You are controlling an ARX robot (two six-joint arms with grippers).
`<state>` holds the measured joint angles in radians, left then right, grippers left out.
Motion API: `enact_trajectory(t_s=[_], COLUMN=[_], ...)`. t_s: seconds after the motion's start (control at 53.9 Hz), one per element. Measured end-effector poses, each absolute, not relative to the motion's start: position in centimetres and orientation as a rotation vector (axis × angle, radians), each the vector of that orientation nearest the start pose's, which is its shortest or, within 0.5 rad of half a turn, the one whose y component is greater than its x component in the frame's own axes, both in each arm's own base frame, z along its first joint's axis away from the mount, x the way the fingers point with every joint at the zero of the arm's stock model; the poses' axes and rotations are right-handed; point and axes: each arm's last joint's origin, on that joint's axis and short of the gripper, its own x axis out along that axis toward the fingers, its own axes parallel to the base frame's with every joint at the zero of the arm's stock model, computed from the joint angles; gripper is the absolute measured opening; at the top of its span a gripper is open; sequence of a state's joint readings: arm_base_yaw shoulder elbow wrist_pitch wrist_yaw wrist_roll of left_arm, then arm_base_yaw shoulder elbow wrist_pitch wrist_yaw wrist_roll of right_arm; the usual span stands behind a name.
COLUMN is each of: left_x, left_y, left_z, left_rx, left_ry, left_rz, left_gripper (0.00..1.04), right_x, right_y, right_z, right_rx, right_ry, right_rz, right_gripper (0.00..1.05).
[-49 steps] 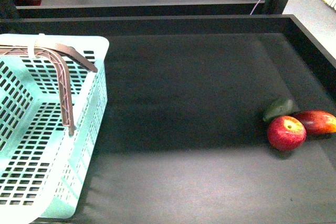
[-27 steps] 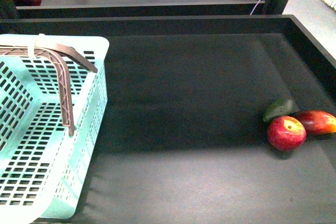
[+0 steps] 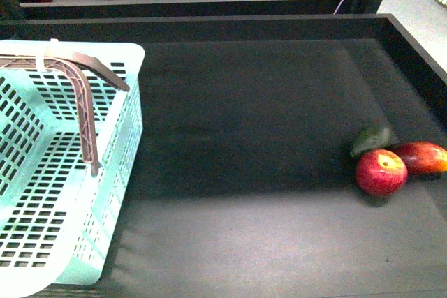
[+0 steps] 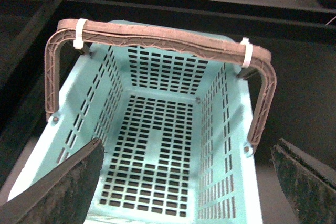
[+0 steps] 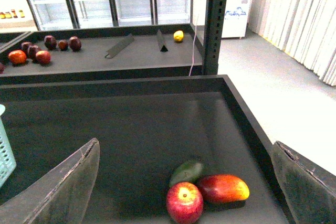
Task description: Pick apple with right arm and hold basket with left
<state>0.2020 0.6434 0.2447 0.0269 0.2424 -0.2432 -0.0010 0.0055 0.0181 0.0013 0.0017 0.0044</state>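
Dark tray (image 3: 279,102) holds the basket (image 3: 112,193) at near left (slotted floor in full view, handles (image 4: 157,34) raised together). Apple (image 3: 380,172) lies on the tray floor at right, against a red-orange fruit (image 3: 422,158) and a green fruit (image 3: 371,138). Left gripper (image 4: 187,148) hangs over the basket, jaws spread. Right gripper (image 5: 185,145) is clear of the apple, jaws spread.

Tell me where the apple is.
In the front view the apple lies at the right of the dark tray, beside the mango and in front of the green fruit, far from the basket.
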Motion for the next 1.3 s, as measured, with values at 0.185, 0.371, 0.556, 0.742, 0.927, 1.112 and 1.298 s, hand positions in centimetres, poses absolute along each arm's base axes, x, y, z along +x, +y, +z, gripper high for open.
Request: enact_trajectory(t_s=[0.185, 0.371, 0.556, 0.742, 0.927, 1.112, 1.298], left_x=[20.7, 23.8, 26.3, 29.3, 30.8, 32.0, 32.9], left_y=[3.7, 3.7, 3.6, 3.4, 3.0, 2.8, 2.7], left_z=[17.9, 17.2, 16.7, 16.4, 14.9, 14.5, 14.9], left_rx=[-0.747, -0.902, -1.004, -1.087, -1.176, -1.217, -1.231], left_ry=[0.558, 0.613, 0.631, 0.624, 0.666, 0.662, 0.647], left_rz=[0.134, 0.219, 0.258, 0.319, 0.382, 0.422, 0.413], left_gripper=[0.98, 0.98, 0.98, 0.98, 0.98, 0.74, 0.42], right_x=[9.7, 9.7, 9.7, 9.7, 9.7, 9.7, 9.7], right_y=[0.0, 0.0, 0.0, 0.0, 0.0, 0.0, 0.0], right_z=[16.9, 16.9, 16.9, 16.9, 16.9, 16.9, 16.9], right_rx=[0.004, 0.004, 0.004, 0.004, 0.004, 0.004, 0.004], right_ry=[-0.014, -0.014, -0.014, -0.014, -0.014, -0.014, -0.014], right_rz=[-0.003, -0.003, -0.003, -0.003, -0.003, -0.003, -0.003], right_gripper=[0.96, 0.96, 0.96, 0.96, 0.96, 0.96, 0.96])
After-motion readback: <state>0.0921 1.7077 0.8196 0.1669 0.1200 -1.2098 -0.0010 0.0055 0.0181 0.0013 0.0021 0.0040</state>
